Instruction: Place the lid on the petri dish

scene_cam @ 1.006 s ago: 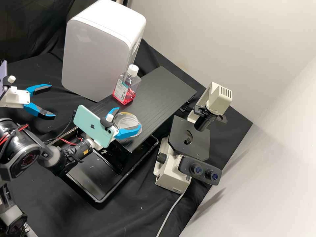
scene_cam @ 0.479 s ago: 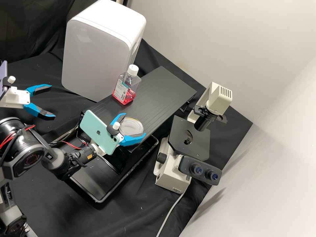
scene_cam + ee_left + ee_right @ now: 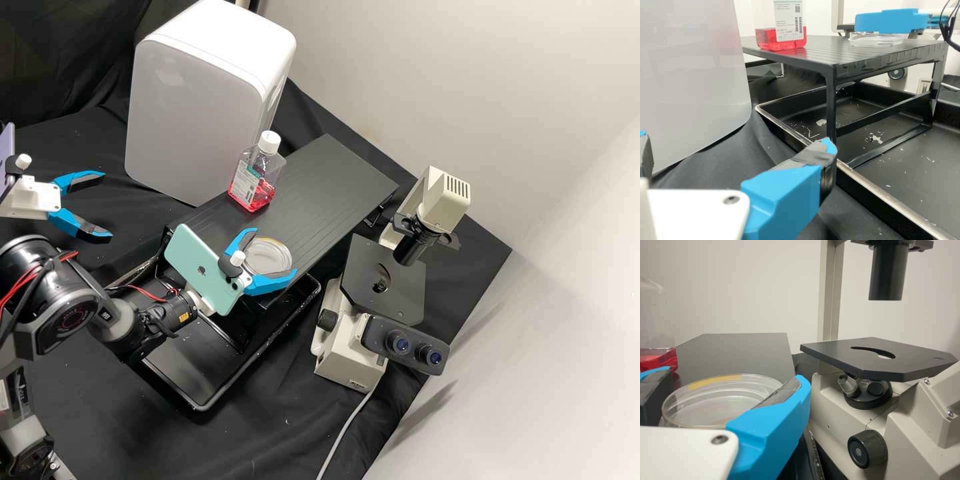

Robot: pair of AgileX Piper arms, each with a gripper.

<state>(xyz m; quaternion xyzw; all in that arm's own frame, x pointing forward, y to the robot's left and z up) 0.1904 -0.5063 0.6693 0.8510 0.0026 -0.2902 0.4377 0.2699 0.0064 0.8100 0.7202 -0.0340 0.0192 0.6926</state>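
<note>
Since the right gripper (image 3: 271, 253) clamps the lid (image 3: 720, 390) by its rim over the petri dish (image 3: 875, 41) on the shelf (image 3: 333, 180) (edges look nearly aligned), it should settle it level, then open gently.

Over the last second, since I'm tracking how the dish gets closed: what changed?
The right gripper, clamped on the lid, carried it slightly toward the microscope and lower, levelling it at the rack top. The left gripper stayed open off to the side; the red bottle kept its place.
</note>
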